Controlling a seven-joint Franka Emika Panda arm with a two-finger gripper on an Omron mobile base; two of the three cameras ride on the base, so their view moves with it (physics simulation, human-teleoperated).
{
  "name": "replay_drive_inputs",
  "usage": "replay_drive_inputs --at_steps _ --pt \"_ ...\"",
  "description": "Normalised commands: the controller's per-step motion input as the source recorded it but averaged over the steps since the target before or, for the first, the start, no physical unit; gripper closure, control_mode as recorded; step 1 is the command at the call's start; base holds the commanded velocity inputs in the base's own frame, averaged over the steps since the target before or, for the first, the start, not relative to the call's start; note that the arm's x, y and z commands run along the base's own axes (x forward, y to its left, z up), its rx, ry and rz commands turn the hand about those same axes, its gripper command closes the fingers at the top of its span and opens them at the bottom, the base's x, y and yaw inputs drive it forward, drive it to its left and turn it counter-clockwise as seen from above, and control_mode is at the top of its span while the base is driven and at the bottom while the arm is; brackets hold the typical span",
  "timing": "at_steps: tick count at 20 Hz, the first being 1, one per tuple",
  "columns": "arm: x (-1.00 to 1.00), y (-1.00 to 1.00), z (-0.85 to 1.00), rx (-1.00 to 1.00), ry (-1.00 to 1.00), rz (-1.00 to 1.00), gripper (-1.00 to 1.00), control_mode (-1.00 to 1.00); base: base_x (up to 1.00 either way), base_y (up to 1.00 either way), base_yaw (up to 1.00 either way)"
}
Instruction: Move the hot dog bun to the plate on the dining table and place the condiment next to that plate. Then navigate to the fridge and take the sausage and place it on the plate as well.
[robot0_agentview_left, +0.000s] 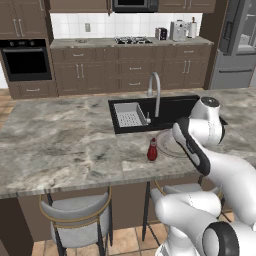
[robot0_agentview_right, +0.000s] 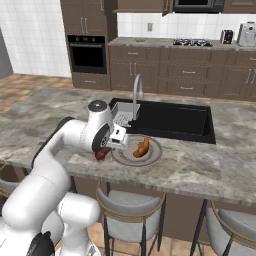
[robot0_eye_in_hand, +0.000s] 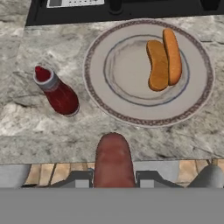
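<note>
Sausage (robot0_eye_in_hand: 113, 159) sat clamped in your claw (robot0_eye_in_hand: 113, 177) above table (robot0_eye_in_hand: 26, 131) edge; bun (robot0_eye_in_hand: 164, 64) already on plate (robot0_eye_in_hand: 98, 92), bottle (robot0_eye_in_hand: 57, 92) beside. Final step: you needed forward reach, then release over plate.

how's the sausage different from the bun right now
The sausage is dark red and held between the gripper's fingers above the table edge; the bun is orange-tan and lies free on the plate. The bun is split lengthwise into two halves; the sausage is one rod. Both are oblong with rounded ends.
</note>
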Motion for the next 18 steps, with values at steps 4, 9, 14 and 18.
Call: replay_drive_inputs --at_steps 4,9,14,18 --pt "0.73 -0.01 -0.22 0.00 -0.05 0.03 1.00 -1.00 0.00 0.00 0.00" --pt "0.80 -0.10 -0.11 0.00 0.00 0.01 1.00 -1.00 0.00 0.00 0.00" --pt "0.64 -0.33 -0.07 0.00 0.00 0.01 1.00 -1.00 0.00 0.00 0.00" --pt "0.32 -0.11 -0.32 0.00 0.00 0.02 1.00 -1.00 0.00 0.00 0.00"
